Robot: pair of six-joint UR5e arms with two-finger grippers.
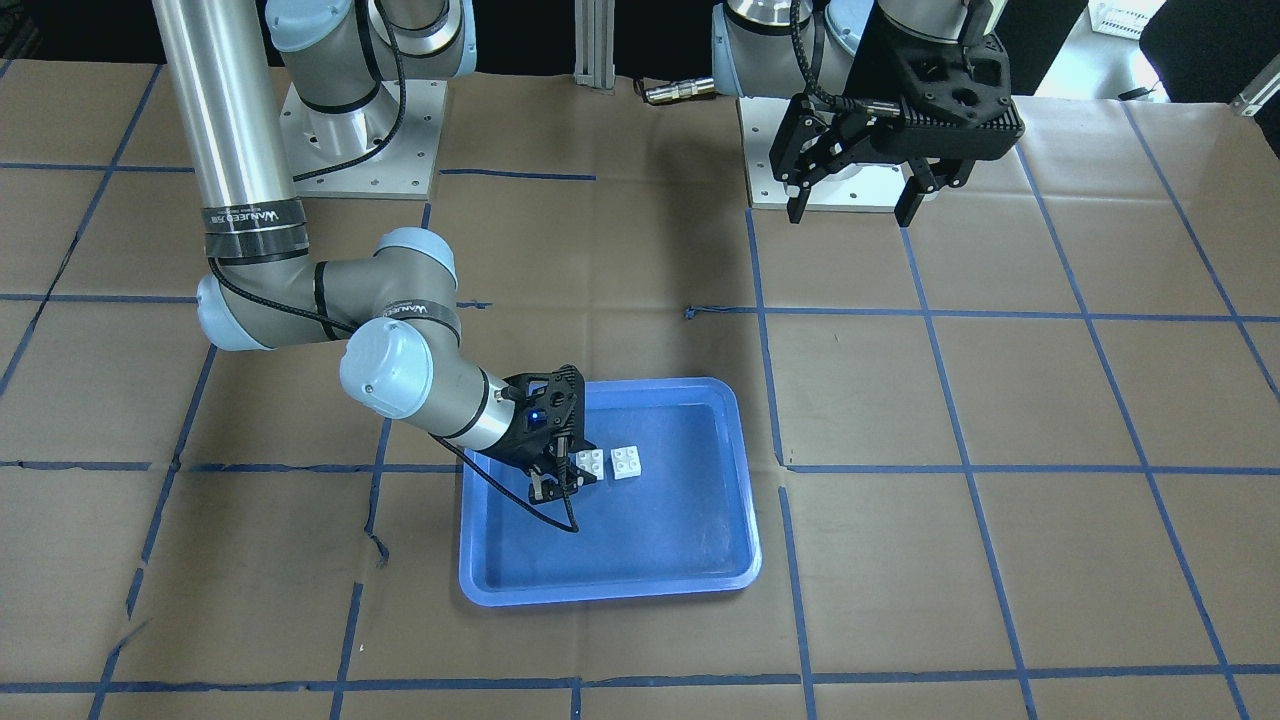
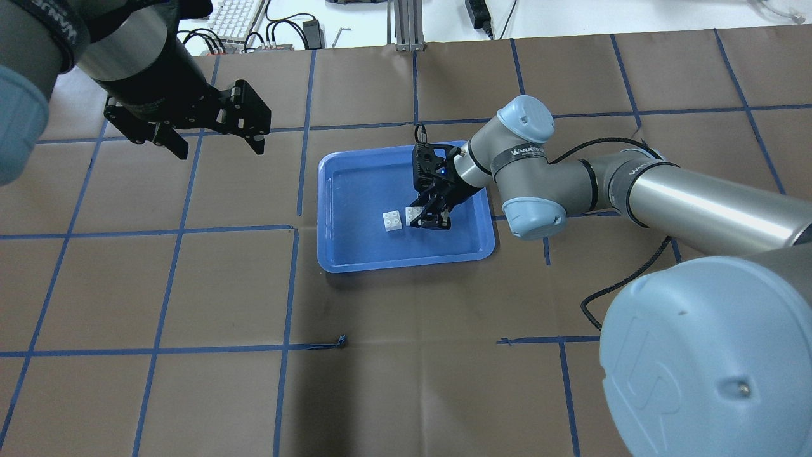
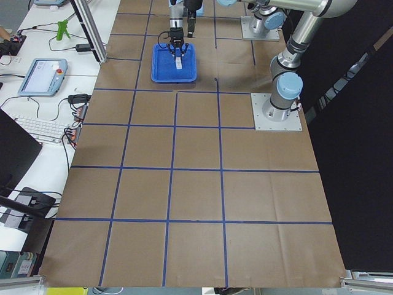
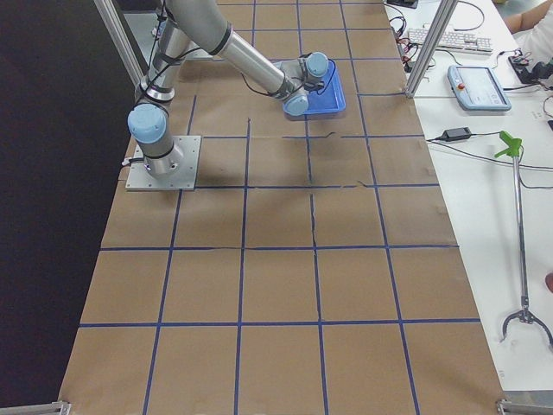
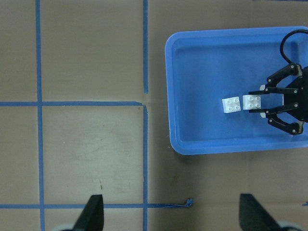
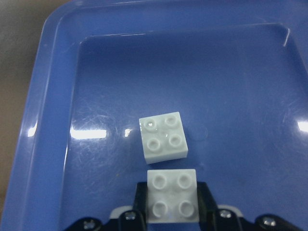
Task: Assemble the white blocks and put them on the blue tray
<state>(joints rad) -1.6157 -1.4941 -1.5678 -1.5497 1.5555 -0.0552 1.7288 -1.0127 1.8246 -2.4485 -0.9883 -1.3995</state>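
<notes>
The blue tray [image 1: 610, 590] lies mid-table, seen also in the overhead view [image 2: 406, 263] and both wrist views [image 5: 171, 96] [image 6: 43, 96]. Two white blocks sit side by side on its bottom, studs up and slightly apart. My right gripper [image 1: 560, 485] [image 2: 430, 223] reaches into the tray, its fingers closed on either side of one white block [image 6: 172, 196] [image 5: 252, 102] [image 2: 413, 212]. The other white block [image 6: 163, 136] [image 1: 627, 462] [image 2: 392, 221] lies free just beyond it. My left gripper [image 2: 220, 149] [image 1: 852, 205] hangs open and empty, high above the table, away from the tray.
Brown paper with a grid of blue tape lines covers the table [image 2: 190, 285]. The arms' base plates [image 1: 360, 140] stand at the robot's edge. A keyboard and cables [image 2: 235, 19] lie beyond the far edge.
</notes>
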